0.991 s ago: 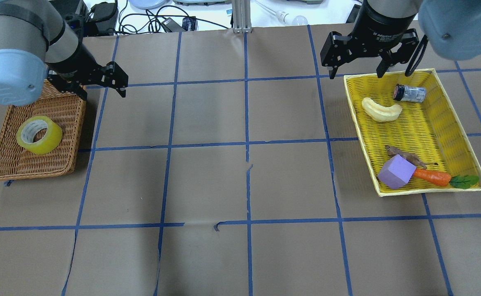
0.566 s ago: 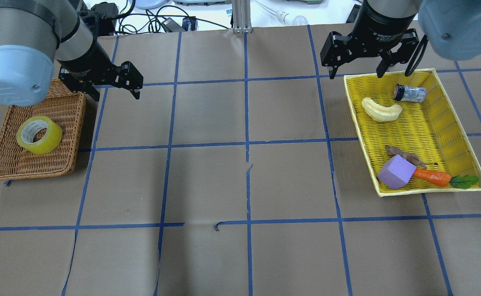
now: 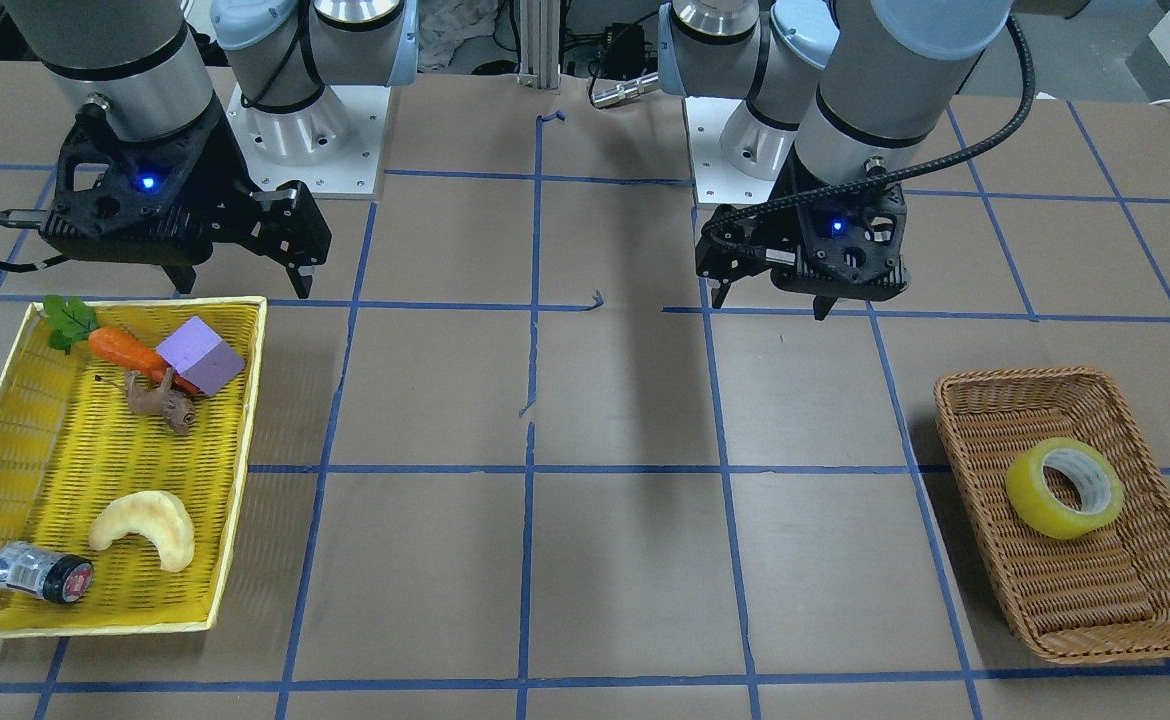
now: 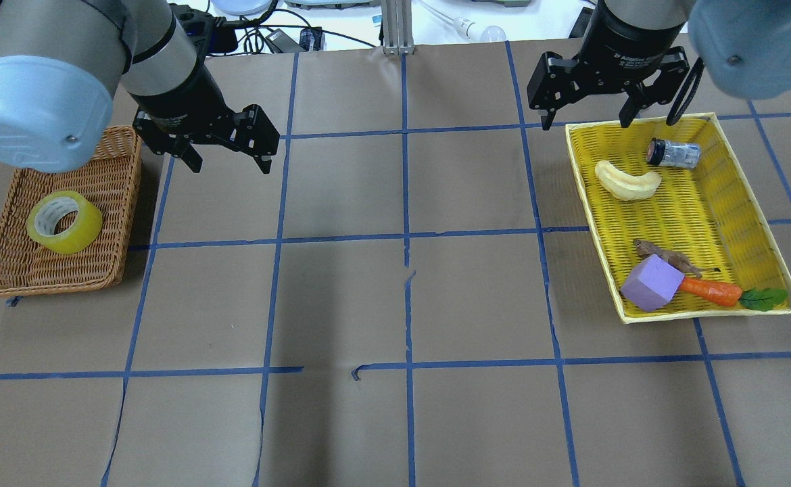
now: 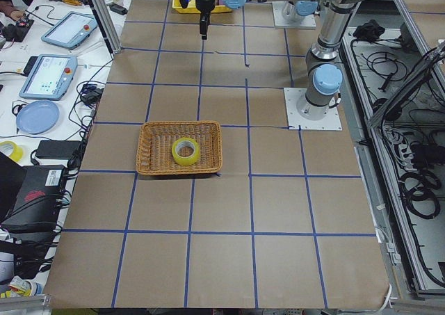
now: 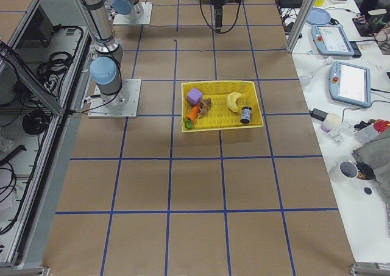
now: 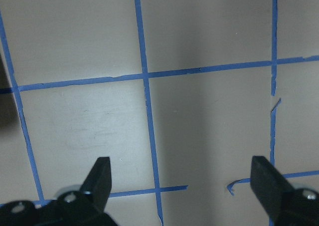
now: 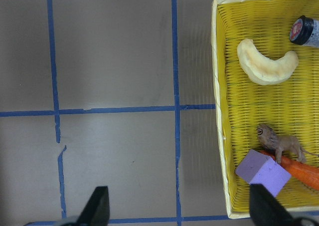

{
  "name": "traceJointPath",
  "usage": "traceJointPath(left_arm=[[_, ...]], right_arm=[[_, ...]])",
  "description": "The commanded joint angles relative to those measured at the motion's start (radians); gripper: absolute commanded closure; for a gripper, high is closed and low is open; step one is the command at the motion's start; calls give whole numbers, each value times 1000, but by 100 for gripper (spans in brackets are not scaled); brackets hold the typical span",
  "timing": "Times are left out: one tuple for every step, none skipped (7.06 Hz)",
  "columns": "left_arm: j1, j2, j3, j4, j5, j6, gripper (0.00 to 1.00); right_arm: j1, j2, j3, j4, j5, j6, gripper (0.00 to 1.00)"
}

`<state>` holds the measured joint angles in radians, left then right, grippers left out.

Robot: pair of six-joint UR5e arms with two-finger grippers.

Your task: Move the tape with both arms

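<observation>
Tape (image 4: 64,222) lies in the wicker basket (image 4: 30,270) at the table's 9 o'clock, with nothing gripping it. The left gripper (image 4: 230,166) hangs at its 1 o'clock, off the basket, fingers wide and empty. The right gripper (image 4: 585,122), likewise wide and empty, hangs at the yellow tray's (image 4: 720,223) 11 o'clock. To my eye the transfer is either finished or not yet started; I can't tell which.

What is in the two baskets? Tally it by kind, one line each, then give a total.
Tape roll: 1, in the wicker basket
Purple block: 1, in the yellow basket
Carrot: 1, yellow basket
Animal figurine: 1, yellow basket
Pale crescent piece: 1, yellow basket
Small bottle: 1, yellow basket
Total: 6
</observation>
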<state>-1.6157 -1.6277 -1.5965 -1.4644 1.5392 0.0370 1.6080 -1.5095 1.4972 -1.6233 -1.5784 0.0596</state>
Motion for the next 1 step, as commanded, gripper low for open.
traceJointPath(left_arm=[[0, 0, -2, -1, 2, 1, 0]], right_arm=[[0, 0, 0, 0, 0, 0, 0]])
